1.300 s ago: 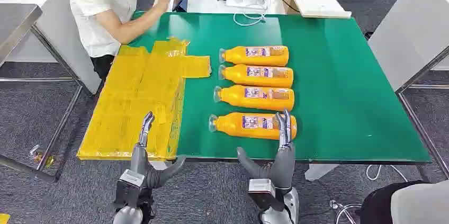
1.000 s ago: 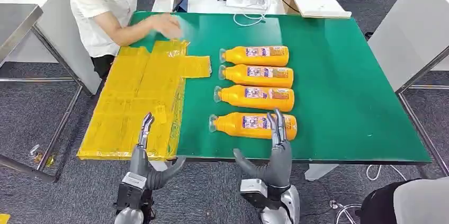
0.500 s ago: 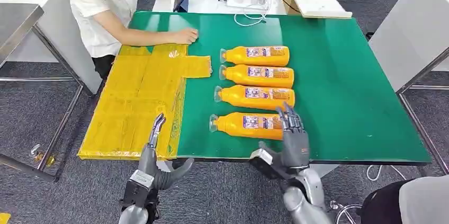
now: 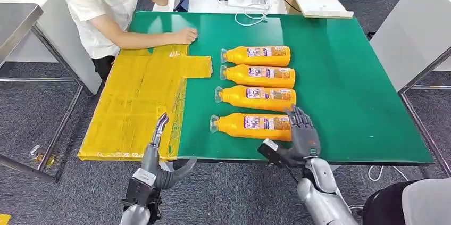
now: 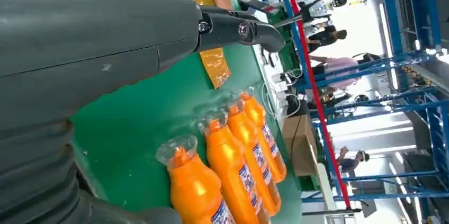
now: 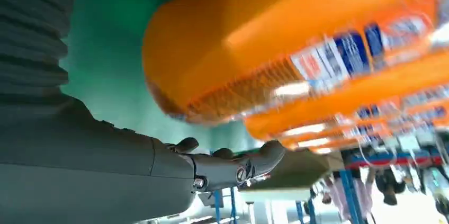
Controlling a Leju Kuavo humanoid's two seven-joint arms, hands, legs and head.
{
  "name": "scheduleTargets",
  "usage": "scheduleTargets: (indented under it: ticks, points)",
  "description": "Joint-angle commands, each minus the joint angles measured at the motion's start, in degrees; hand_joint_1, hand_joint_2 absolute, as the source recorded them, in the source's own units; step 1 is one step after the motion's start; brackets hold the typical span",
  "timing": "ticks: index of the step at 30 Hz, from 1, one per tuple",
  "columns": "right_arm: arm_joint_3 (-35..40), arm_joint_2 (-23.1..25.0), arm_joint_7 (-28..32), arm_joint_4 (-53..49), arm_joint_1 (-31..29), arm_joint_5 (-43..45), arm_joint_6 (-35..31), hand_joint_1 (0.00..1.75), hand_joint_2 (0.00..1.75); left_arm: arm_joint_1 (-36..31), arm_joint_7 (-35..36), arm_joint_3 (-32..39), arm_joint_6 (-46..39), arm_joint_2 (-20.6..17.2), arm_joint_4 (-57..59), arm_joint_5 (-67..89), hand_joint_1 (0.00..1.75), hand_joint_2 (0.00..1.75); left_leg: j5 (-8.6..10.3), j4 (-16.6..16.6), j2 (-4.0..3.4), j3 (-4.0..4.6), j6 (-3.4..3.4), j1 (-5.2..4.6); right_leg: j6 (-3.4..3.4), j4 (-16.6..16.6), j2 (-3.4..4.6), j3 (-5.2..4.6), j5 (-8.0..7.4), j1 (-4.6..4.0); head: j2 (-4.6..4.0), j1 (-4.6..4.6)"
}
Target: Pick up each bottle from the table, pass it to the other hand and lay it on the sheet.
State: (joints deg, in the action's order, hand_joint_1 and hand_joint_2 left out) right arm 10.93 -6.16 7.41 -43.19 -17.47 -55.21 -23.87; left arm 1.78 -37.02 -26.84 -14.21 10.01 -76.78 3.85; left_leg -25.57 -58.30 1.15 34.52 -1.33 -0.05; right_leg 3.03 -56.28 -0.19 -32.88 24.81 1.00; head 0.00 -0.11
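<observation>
Orange bottles lie in a row of four on the green table [image 4: 351,92], caps toward the yellow sheet [image 4: 138,102] on its left side. The right hand [image 4: 301,135] sits at the base end of the nearest bottle [image 4: 252,126], fingers spread, holding nothing. The left hand [image 4: 157,156] hangs at the table's near edge by the sheet, fingers apart and empty. A person's hand [image 4: 186,35] rests on the table beside the sheet's far corner.
</observation>
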Motion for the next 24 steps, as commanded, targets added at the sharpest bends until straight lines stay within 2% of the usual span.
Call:
scheduleTargets:
  ticks: [1,6,13,18,19,20,24]
  points:
    - [4.0,0.2,-2.7,9.2,-6.1,-2.5,2.2,0.0,1.75,-1.8,0.9,0.6,0.3,-0.3,2.6,0.8,0.0,1.75,-0.02,0.0,-0.16,-0.13,0.06,0.02,-0.09,0.0,0.11,0.09,-0.02,-0.03,0.0,0.0]
    - [6.1,0.8,-6.2,12.2,-9.3,-5.9,5.0,0.0,1.75,-2.1,1.1,1.1,0.6,-0.2,2.2,1.4,0.0,1.75,-0.05,0.0,-0.24,-0.23,0.08,0.03,-0.13,0.0,0.17,0.16,-0.01,-0.05,0.0,0.0]
    - [7.6,2.8,-4.6,16.0,-13.9,-5.4,10.5,0.0,1.75,-2.9,1.1,0.8,1.4,-0.2,2.1,1.9,0.0,1.75,-0.02,0.0,-0.31,-0.23,0.08,0.03,-0.13,0.0,0.22,0.11,-0.04,-0.04,0.0,0.0]
    - [7.9,2.9,-4.3,16.2,-14.1,-5.4,10.8,0.0,1.75,-2.9,1.1,0.7,1.4,-0.2,2.2,1.9,0.0,1.75,-0.01,0.0,-0.26,-0.33,0.08,0.04,-0.12,0.0,0.16,0.24,-0.03,-0.05,0.0,0.02]
    - [8.1,3.2,-3.5,16.9,-14.4,-4.9,12.3,1.69,1.75,-3.1,1.1,0.6,1.6,-0.3,2.4,1.9,0.0,1.75,-0.01,0.0,-0.23,-0.34,0.07,0.03,-0.1,0.0,0.13,0.26,-0.02,-0.04,0.0,0.0]
    - [8.8,3.4,-3.5,17.5,-14.7,-5.1,13.5,1.75,1.75,-3.2,1.1,0.5,1.7,-0.3,2.5,1.9,0.0,1.75,-0.03,0.0,-0.28,-0.4,0.1,0.05,-0.14,0.0,0.17,0.3,-0.01,-0.07,0.0,0.0]
    - [9.9,3.6,-4.5,18.6,-14.7,-5.3,15.1,1.75,1.75,-3.6,1.0,0.3,1.9,-0.4,2.6,2.0,0.0,1.75,-0.04,0.0,-0.27,-0.37,0.09,0.04,-0.12,0.0,0.19,0.27,-0.01,-0.05,0.0,0.0]
